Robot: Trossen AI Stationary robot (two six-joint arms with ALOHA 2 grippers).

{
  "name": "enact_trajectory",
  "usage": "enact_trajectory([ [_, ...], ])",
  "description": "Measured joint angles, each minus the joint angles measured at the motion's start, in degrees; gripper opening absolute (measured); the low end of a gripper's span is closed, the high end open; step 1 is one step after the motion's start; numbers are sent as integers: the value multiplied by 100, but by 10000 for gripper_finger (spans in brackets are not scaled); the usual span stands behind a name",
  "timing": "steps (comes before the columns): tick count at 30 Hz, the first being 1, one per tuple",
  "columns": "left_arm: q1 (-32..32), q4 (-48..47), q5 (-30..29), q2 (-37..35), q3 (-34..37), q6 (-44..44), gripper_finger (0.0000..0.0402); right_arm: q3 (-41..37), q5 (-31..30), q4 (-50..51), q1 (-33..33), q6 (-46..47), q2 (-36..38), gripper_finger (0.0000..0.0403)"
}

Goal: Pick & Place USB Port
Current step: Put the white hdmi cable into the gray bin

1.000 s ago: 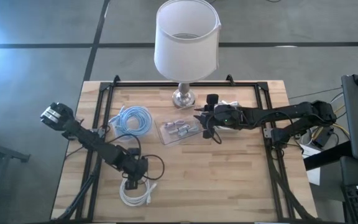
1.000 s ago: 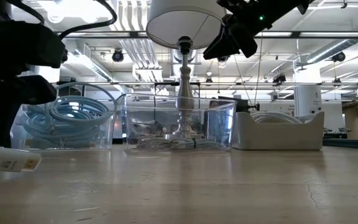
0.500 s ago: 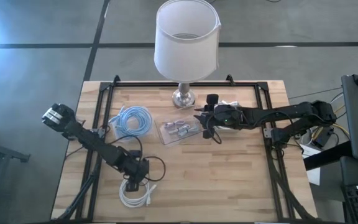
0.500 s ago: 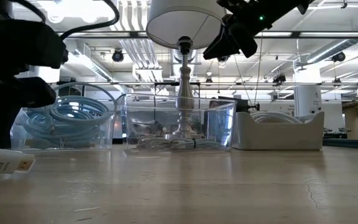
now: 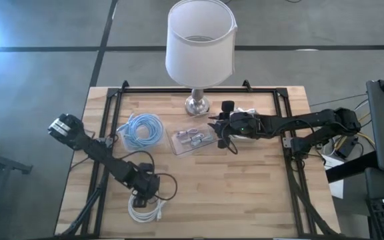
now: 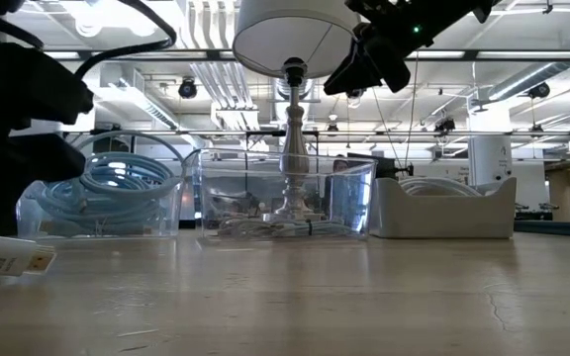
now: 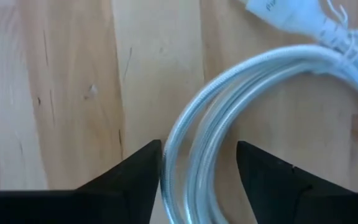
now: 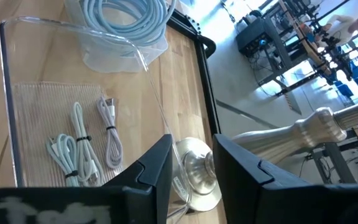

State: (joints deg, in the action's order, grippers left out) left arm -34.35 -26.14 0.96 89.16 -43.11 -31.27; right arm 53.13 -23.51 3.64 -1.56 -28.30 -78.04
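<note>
Left gripper [image 5: 143, 194] low left of the high view, fingers spread wide either side of the white coiled cable [image 5: 145, 209] on the table [image 5: 245, 193], not clamping it; right gripper [image 5: 220, 135] hangs mid-frame, fingers narrowly parted, empty, beside the clear tray [image 5: 193, 140] holding small bundled USB cables [image 8: 82, 149]; lamp [image 5: 199, 47] upper centre.
</note>
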Motion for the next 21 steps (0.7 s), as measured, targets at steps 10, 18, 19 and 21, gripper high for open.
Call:
enact_trajectory([
  [10, 16, -455, -800, -130, -174, 936, 56, 0, -1, -48, 0, 156, 0, 121],
  [18, 267, -942, -3073, -653, -587, 1492, 39, 0, 2, -399, 4, 132, 0, 128],
  [19, 320, -939, -3288, -690, -671, 1734, 42, 0, 21, -439, 4, 132, 0, 130],
  [21, 442, -961, -3679, -744, -853, 2176, 43, 0, 379, -501, 1, 145, 0, 133],
])
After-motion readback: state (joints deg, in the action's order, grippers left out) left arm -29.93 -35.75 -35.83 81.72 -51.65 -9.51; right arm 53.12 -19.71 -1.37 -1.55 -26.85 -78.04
